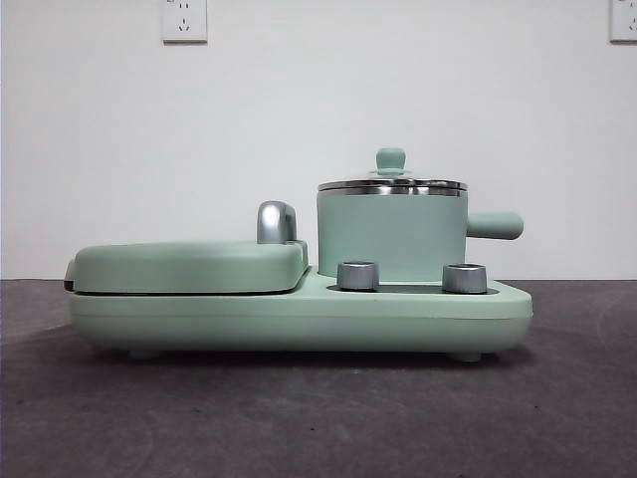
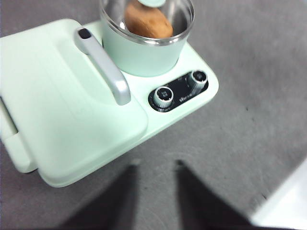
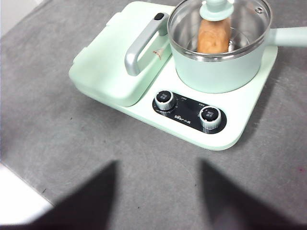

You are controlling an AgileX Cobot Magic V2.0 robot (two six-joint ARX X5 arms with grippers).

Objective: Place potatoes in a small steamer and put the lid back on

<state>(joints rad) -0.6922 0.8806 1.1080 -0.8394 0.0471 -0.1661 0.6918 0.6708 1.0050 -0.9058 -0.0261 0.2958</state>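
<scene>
A: Grey table (image 3: 57, 143) bare under both wrist cameras. Left gripper (image 2: 156, 165): jaws apart, nothing between them, hanging over the table short of the mint-green base (image 2: 192, 103). Right gripper (image 3: 158, 165): jaws also spread wide and empty, likewise short of the base.

B: Noted. Ahead of the right jaws?

A: Nearest, two control knobs (image 3: 164, 99) on the dark panel. Beyond them and off to one side, flat griddle cover (image 3: 105, 62) with chrome handle (image 3: 139, 45), closed. Farther ahead, small steamer (image 3: 220, 72) seated on the base, well clear of either pair of jaws.

B: Potato?

A: Potato (image 3: 213, 36) inside the small steamer, seen through the glass, resting on the bottom. Lid (image 3: 249, 19) on top, steel rim level on the pot's rim in the front view; green knob (image 3: 217, 5) upright. Side handle (image 1: 495, 225) pointing away from the griddle. Behind everything, white wall (image 1: 318, 119) with two sockets (image 1: 184, 20).

B: Step in hand?

A: Judged as the last one done: potato in, lid on, both grippers free. No grasp pending.

B: Next move?

A: Probably only holding both arms clear of the appliance. Possibly a check that the lid sits flush all round; far edge not visible from here, so cannot confirm.
</scene>
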